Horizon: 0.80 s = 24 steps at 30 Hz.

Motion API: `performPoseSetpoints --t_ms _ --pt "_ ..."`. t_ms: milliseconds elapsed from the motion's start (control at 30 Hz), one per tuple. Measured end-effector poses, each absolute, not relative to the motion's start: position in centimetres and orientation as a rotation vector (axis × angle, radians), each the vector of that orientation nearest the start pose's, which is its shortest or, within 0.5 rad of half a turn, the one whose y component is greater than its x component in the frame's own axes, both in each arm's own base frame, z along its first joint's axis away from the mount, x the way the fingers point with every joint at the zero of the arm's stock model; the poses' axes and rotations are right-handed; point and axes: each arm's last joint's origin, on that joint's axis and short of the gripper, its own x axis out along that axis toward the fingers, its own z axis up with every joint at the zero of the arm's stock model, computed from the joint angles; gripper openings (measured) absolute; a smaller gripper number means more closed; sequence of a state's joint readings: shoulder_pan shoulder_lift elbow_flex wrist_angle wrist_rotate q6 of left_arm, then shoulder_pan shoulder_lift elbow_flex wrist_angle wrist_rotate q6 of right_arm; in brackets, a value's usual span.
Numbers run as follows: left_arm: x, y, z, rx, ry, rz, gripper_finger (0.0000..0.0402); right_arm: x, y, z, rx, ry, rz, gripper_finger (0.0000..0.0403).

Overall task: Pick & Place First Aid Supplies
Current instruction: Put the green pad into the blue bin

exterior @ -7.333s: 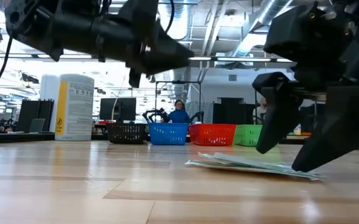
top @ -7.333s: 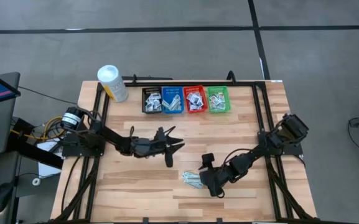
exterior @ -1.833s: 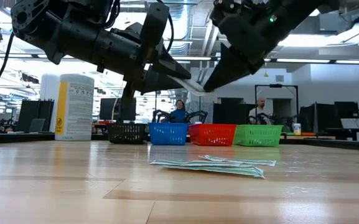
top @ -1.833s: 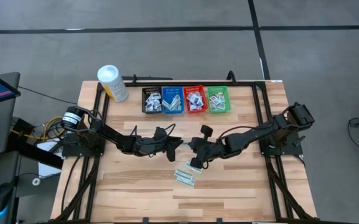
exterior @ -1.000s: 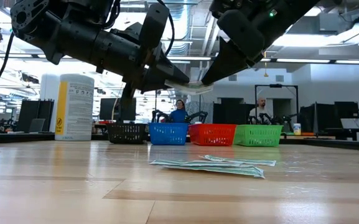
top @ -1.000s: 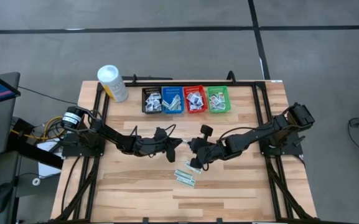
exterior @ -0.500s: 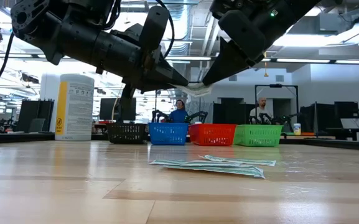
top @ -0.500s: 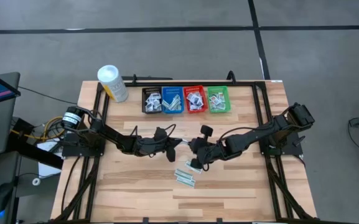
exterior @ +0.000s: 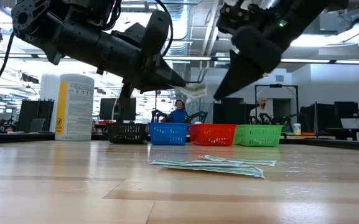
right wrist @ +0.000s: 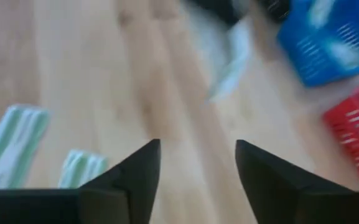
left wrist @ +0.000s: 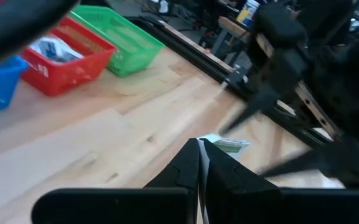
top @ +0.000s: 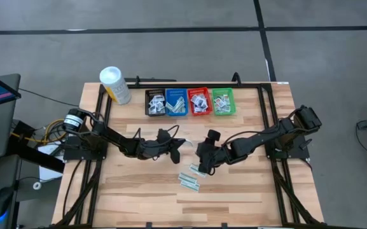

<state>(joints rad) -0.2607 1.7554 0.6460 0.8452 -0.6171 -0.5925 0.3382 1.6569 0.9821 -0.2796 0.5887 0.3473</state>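
- Mesh baskets, four, stand in one row at the far edge of the wooden counter (top: 247,191): black basket (top: 154,102), blue basket (top: 176,102), red basket (top: 198,101), green basket (top: 222,101).
- I see small white packets in each of the four baskets; I cannot count them from the high view.
- One tall white tub (top: 114,84) with a yellow label stands at the counter's far left corner, just beside the black basket's end of the row.
- Left gripper (top: 182,145) hangs above mid-counter, jaws closed on one end of a pale strip (exterior: 192,88); the strip sticks out level from the jaw tips, clear of the counter.
- Left wrist view agrees: the two dark jaws meet with the strip (left wrist: 224,143) pinched at the tip.
- Right gripper (top: 203,159) sits just beside the left one, also above the counter. Its jaws stand apart with nothing between them; right wrist view shows bare wood in the gap.
- Loose supplies on the counter: a small cluster of pale-green strips (top: 191,180), near the right gripper on the near side. I count about three; they overlap, so the count is uncertain.
- Low view shows this cluster (exterior: 213,165) lying flat.
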Motion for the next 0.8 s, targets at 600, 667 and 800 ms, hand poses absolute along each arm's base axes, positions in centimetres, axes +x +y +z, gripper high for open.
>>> performPoseSetpoints --t_ms 600,667,800 --pt "31.5 1.3 15.0 -0.302 0.025 0.896 0.0009 28.8 10.7 15.2 0.070 0.858 -0.267 0.0232" --pt "31.5 3.4 15.1 -0.334 0.002 0.919 0.0009 28.6 11.0 15.1 0.077 0.858 -0.264 0.0229" --pt "31.2 7.5 15.2 -0.416 -0.014 0.893 0.0014 28.4 11.6 15.2 0.079 0.850 -0.245 0.0222"
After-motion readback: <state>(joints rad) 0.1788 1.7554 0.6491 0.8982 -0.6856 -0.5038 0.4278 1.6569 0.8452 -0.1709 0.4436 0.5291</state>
